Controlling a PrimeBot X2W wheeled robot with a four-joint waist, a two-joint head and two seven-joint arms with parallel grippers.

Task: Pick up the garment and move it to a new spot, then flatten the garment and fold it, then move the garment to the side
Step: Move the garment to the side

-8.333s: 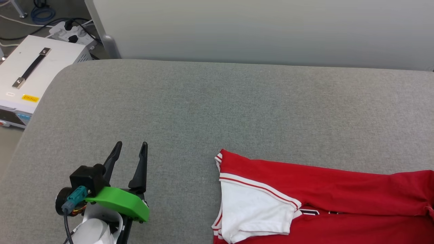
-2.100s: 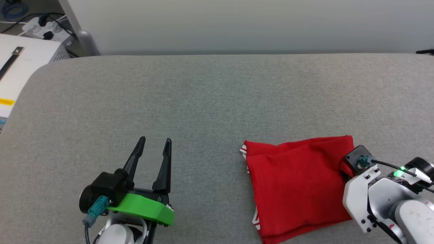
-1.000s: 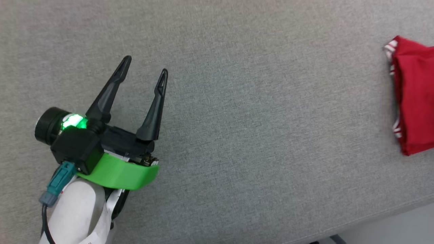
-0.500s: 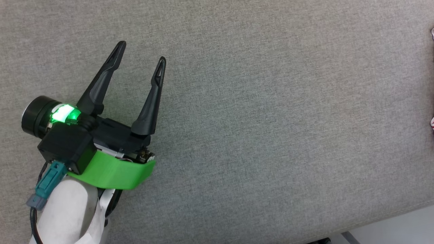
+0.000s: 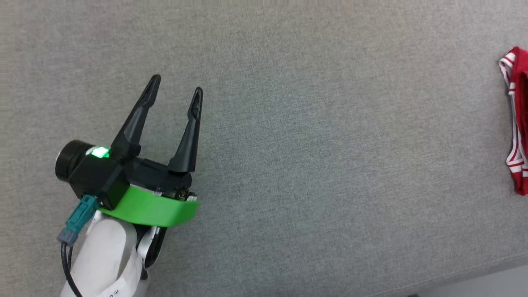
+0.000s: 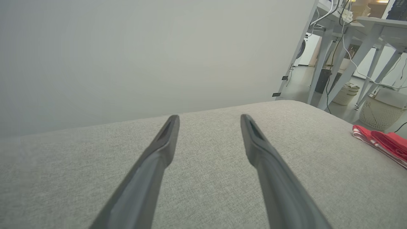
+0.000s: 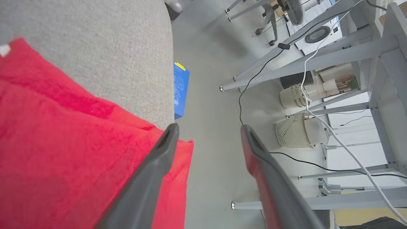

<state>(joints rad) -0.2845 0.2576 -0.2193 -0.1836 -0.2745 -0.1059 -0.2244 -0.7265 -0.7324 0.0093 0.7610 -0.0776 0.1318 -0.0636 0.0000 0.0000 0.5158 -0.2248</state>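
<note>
Nearest in the head view, the left gripper [image 5: 177, 84] hovers over the counter [image 5: 313, 156] with its two long, tapering black fingers spread apart and nothing between them. Behind them sit a glossy green plastic band [image 5: 152, 210], a black housing with a small green light [image 5: 99, 152] and a teal cable plug [image 5: 78, 214]. The counter is padded, rounded at its edges and covered in grey woven fabric with a fine, even grain. The left wrist view shows the same matte fingers of the left gripper [image 6: 209, 117] above that cloth. The garment [image 5: 520, 123] lies well apart from this gripper, on the counter at the right edge of the head view. It is a folded red bundle of soft knit with red-and-white striped trim along its near edge, and it lies low and flat [image 6: 384, 143]. In the right wrist view the right gripper [image 7: 208, 127] stands open above the garment [image 7: 63, 143]. One finger crosses the red cloth, and whether it touches I cannot tell. A corner of the cloth shows against the smooth grey floor [image 7: 203, 63]. Beyond, a blue box [image 7: 181, 92] lies on the floor beside the counter. Farther off stand slanted grey table legs [image 7: 286, 70], trailing cables and two pale woven baskets [image 7: 294, 132], whose contents I cannot make out.
</note>
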